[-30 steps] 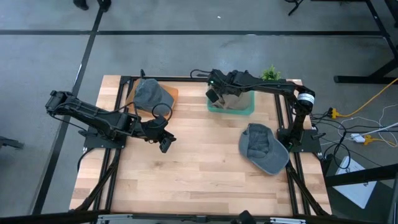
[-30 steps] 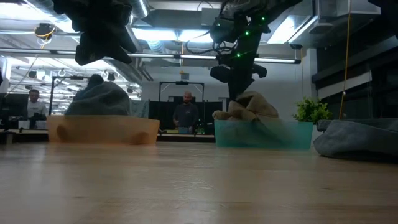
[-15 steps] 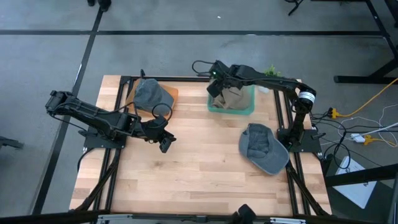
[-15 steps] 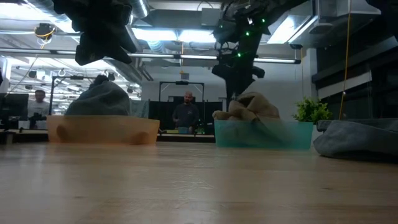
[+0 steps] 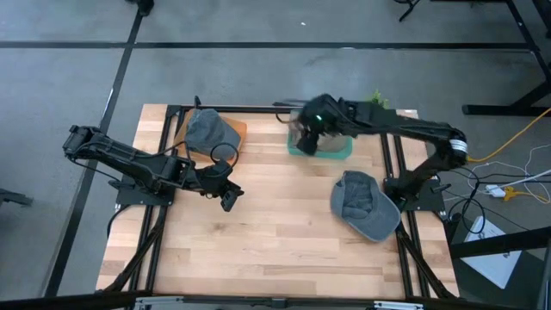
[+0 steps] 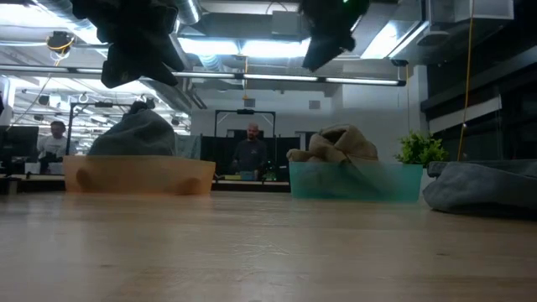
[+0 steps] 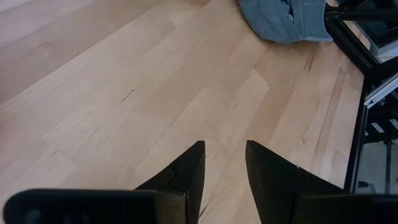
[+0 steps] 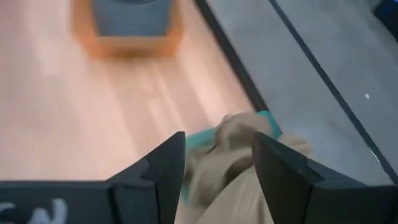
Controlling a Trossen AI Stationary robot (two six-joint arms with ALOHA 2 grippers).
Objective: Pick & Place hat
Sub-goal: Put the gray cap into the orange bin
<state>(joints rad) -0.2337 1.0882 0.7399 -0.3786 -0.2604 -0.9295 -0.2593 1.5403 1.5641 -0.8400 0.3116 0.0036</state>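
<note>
— Risen off the tan hat [image 5: 327, 138] since a second back: right claw [image 5: 303, 136], jaws apart, empty, above the teal bin [image 5: 319, 151].
— Left claw [image 5: 229, 199]?
— Parked over the counter [image 5: 258, 250], jaws part open, holding nothing.
— Risks?
— Snagging the tan hat's loose fabric on a low swing. Grey hat [image 5: 364, 205] near the counter's right edge; could slide off under a clumsy grab.

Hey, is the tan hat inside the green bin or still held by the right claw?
Inside the bin. The tan hat sits heaped in the green bin, while the right claw is above it, open and empty.
</note>
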